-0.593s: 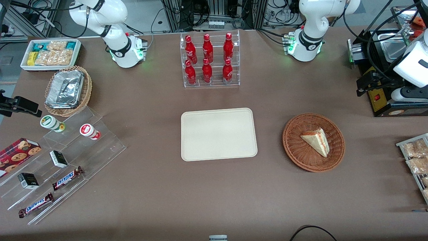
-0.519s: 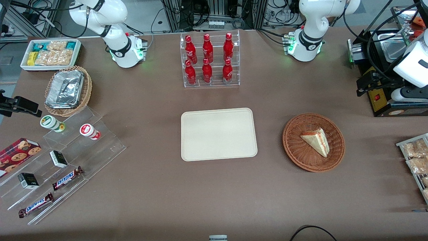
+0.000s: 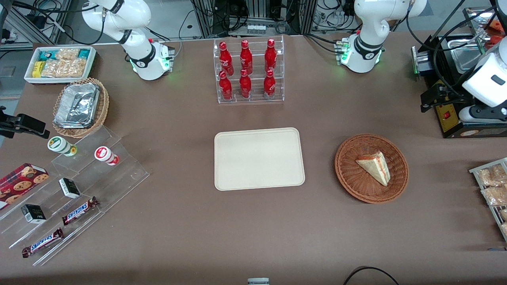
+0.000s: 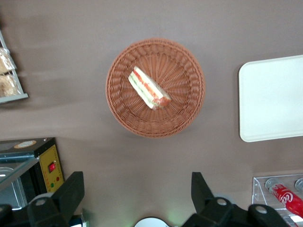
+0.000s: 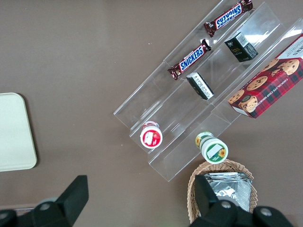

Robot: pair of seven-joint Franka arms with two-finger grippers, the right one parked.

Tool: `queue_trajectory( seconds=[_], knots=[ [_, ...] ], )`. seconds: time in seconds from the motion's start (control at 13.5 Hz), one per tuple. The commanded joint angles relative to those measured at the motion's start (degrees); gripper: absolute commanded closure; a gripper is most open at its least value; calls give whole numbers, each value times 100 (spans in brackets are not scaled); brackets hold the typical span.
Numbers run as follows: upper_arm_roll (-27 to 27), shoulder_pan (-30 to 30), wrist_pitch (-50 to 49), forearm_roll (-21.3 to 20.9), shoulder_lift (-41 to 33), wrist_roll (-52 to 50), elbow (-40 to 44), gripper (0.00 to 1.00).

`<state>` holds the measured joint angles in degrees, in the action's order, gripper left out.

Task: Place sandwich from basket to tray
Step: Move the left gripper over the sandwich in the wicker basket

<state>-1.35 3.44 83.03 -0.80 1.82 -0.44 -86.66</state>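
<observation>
- Over at the parked arm's end of the table, a stepped acrylic display (image 3: pixel 79 186) holds snack bars and small boxes in rows, laid out like stock to pick from; none of it is in play.
- Middle of the table: the tray (image 3: pixel 259 158) lies flat and bare, long side toward the front camera, with open brown tabletop all around it. A wide, easy landing spot.
- A clear rack of 6 red bottles (image 3: pixel 248 70) stands farther from the front camera than the tray, well apart from it.
- Toward the working arm's end sits the basket (image 3: pixel 371 168), and the sandwich (image 3: pixel 374 167) lies in it on its side, filling stripe showing along the cut edge. It sits roughly central in the weave, so the rim shouldn't crowd a grasp from above.
- And here's the gripper (image 4: pixel 135 191): high up, near the black machine at the working arm's end, looking straight down at the basket and not yet over it. Its 2 fingers are spread wide, nothing between them.
- My read: the reach is only just starting.
</observation>
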Motion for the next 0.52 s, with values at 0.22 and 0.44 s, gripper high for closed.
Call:
queue_trajectory(
  seconds=[0.22, 0.44],
  knots=[
    [12, -150, 1571, 98, -173, -604, -1578, 0],
    [12, -150, 3012, 72, -428, -1578, -2809, 0]
  ],
)
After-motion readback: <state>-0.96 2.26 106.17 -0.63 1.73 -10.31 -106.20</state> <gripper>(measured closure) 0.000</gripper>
